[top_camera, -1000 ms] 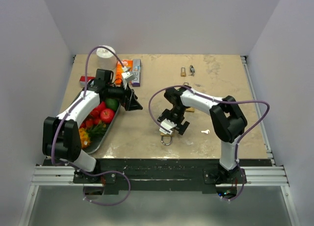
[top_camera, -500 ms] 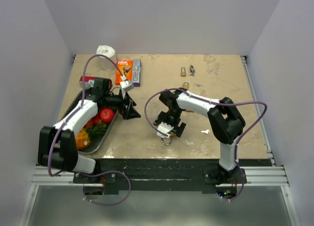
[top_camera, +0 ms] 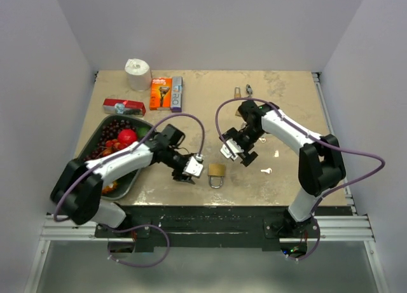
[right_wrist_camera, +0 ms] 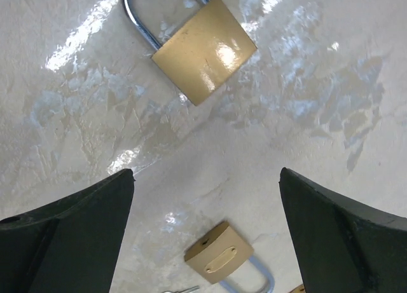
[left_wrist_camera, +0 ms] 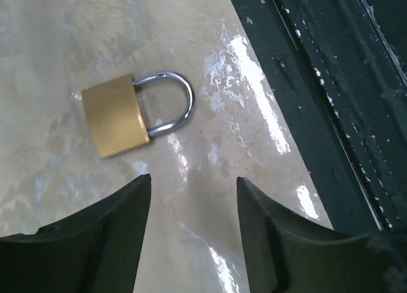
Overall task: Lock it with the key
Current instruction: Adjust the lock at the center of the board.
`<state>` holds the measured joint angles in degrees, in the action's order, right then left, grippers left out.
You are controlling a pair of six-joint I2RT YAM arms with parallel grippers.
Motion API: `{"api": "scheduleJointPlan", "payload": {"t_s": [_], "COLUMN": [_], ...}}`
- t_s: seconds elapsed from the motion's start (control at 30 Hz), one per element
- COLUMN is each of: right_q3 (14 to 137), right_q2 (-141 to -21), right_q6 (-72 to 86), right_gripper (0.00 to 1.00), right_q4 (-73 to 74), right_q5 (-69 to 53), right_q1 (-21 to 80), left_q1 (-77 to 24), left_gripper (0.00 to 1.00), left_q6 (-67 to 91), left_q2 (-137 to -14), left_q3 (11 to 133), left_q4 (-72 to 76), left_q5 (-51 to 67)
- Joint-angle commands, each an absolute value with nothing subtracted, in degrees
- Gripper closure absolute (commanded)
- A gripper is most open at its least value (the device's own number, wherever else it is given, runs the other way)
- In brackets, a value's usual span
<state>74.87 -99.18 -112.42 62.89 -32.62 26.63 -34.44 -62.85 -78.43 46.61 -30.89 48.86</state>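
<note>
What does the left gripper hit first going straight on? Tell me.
Probably the brass padlock, just ahead of the left gripper, shackle nearest its line; depth is hard to judge.

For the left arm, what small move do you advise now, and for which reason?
Probably ease the left tool forward over the padlock and close on its brass body. The padlock lies flat and free on the table, just ahead of the open, empty tool. The key lies nearer the right tool, so the left arm likely steadies the padlock.
</note>
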Motion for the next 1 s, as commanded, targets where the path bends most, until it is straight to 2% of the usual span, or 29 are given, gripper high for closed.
{"api": "scheduleJointPlan", "payload": {"t_s": [0.0,0.13,0.23,0.57,0.97], "right_q3": [74.88,72.08,67.95,63.11,59.33], "right_q2": [-94.93,-91.07,-86.77,-81.74,-76.91], "right_q6": [-100.13,-90.29,-85.98,-76.03,-68.82], "right_gripper": [0.01,0.01,0.01,0.01,0.01], "right_q4": [60.22,58.98,56.43,51.68,46.23], "right_q5": [-40.59,-42.71,-43.68,-44.82,-44.30], "right_q1": [22.69,18.82,16.27,10.47,8.18], "left_q1": [-40.25,-43.32,-45.43,-49.22,-52.82], "left_gripper": [0.45,0.60,0.64,0.60,0.61], "left_q6": [-74.44,-77.69,-80.84,-85.26,-80.51], "left_q2": [-89.02,-96.05,-99.74,-105.90,-110.47], "left_q3": [57.20,63.00,66.43,70.84,71.37], "left_q4": [-34.79,-37.35,-40.60,-47.81,-44.65], "left_q5": [46.85,44.57,43.42,40.87,35.51]}}
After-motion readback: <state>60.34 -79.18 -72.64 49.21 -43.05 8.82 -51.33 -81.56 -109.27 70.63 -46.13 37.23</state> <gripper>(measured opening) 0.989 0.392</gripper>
